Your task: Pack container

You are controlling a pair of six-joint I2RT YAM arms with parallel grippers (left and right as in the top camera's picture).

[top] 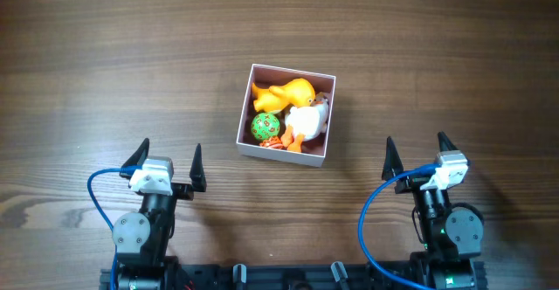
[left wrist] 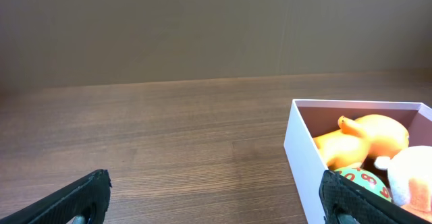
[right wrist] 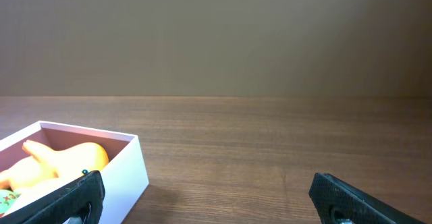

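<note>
Container [top: 281,155] sits centre frame, holding an orange duck [top: 290,91], a white toy [top: 304,120] and a green ball [top: 265,127]. Left gripper [top: 170,155] and right gripper [top: 417,150], lower corners, gape wide, empty. Danger: a careless reach could shove that light box.

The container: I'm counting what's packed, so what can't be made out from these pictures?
- Overhead: the orange piece beside the green ball in the container is too small to identify.
- Left wrist: the frame edge cuts off the container's right side; a black finger covers the ball's lower part.
- Right wrist: mostly the yellow duck shows; the near wall and frame edge hide the rest.
</note>
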